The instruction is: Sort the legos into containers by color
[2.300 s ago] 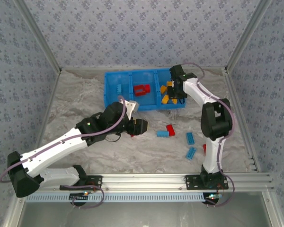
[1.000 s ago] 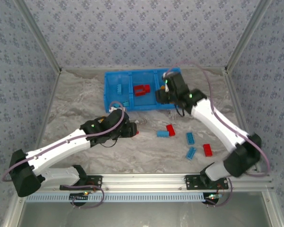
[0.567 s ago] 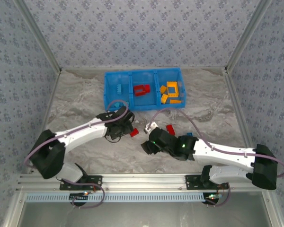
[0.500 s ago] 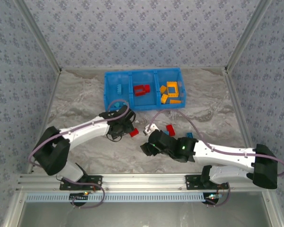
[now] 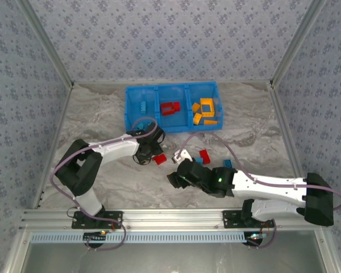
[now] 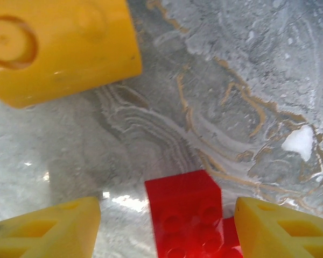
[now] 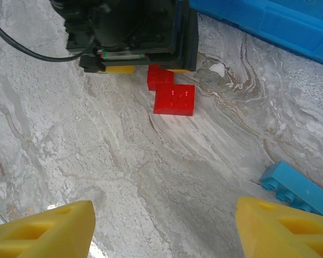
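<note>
Several legos already sit sorted in the blue bin (image 5: 128, 108). A blue brick (image 5: 143, 107) is in its left compartment, a red frame piece (image 5: 170, 108) in the middle one, and orange pieces (image 5: 206, 111) in the right one. Roughly half the job looks left. On the desk (image 5: 102, 125) a red brick (image 5: 159, 160) lies at the left pincer (image 5: 152, 154). A second red brick (image 5: 204, 156) and a light blue brick (image 5: 227, 165) lie by the right arm (image 5: 261, 185), which may hide more.

From overhead the compartments' contents are plain, but the pincers are not. The left wrist view supplies that: the left pincer (image 6: 166, 210) stands open with the red brick (image 6: 185, 215) between its yellow fingers (image 6: 54, 231), a gap showing on one side, so it is not yet clamped. The right wrist view shows the right pincer (image 7: 166, 207) open and empty over bare desk. It faces the same red brick (image 7: 174, 98), with a light blue brick (image 7: 296, 188) to one side.
</note>
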`<state>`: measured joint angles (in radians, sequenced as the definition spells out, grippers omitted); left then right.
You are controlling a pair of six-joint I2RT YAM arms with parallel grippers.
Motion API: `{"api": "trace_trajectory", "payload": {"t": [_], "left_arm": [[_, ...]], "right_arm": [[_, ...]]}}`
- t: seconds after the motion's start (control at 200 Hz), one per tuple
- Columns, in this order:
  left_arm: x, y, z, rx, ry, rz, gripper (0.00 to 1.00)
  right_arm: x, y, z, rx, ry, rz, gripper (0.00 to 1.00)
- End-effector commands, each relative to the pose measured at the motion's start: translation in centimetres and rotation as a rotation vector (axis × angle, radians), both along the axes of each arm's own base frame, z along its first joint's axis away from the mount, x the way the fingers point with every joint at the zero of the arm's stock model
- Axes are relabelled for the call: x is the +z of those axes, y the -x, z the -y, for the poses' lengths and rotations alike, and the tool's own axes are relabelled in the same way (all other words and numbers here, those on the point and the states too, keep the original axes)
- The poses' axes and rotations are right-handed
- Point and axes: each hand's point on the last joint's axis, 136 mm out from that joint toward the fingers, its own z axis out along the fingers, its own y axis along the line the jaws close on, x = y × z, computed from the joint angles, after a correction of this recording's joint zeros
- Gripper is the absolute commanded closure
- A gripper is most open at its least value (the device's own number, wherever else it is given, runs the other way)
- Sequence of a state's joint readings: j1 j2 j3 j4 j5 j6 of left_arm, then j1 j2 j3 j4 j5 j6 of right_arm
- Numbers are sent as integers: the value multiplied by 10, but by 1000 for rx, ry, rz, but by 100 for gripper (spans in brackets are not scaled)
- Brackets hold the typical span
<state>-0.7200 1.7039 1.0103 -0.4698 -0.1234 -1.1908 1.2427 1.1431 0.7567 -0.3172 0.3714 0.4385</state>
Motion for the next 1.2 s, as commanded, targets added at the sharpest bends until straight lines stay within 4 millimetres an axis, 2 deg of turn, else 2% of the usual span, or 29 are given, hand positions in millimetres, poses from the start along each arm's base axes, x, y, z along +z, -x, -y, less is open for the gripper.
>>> {"api": "trace_trajectory", "payload": {"t": [0.0,0.235,0.45,0.525,0.6,0.735,0.844,0.924,1.039,1.194], "left_arm": [[5,-10,7,5,18,25,34],[-5,-8,6,6,3,0,56],[-1,-5,3,-4,-16,-2,63],[11,-5,-1,-7,-33,31,65],[39,-9,-1,-34,-53,104,66],[99,-25,16,-147,-60,239,66],[125,-43,38,-245,-58,278,67],[137,-58,55,-299,-61,307,67],[142,-83,75,-349,-81,335,67],[132,-117,90,-388,-133,304,67]], "right_arm": [[1,-1,1,-27,-12,4,28],[1,-2,0,-30,-7,5,28],[1,-4,3,-44,5,13,29],[4,-5,6,-51,10,22,29],[14,-9,11,-74,6,43,29],[42,-27,31,-175,-38,101,29],[68,-49,45,-252,-113,145,28],[84,-67,51,-291,-165,162,28],[102,-89,58,-342,-230,173,28],[122,-106,63,-374,-274,185,28]]}}
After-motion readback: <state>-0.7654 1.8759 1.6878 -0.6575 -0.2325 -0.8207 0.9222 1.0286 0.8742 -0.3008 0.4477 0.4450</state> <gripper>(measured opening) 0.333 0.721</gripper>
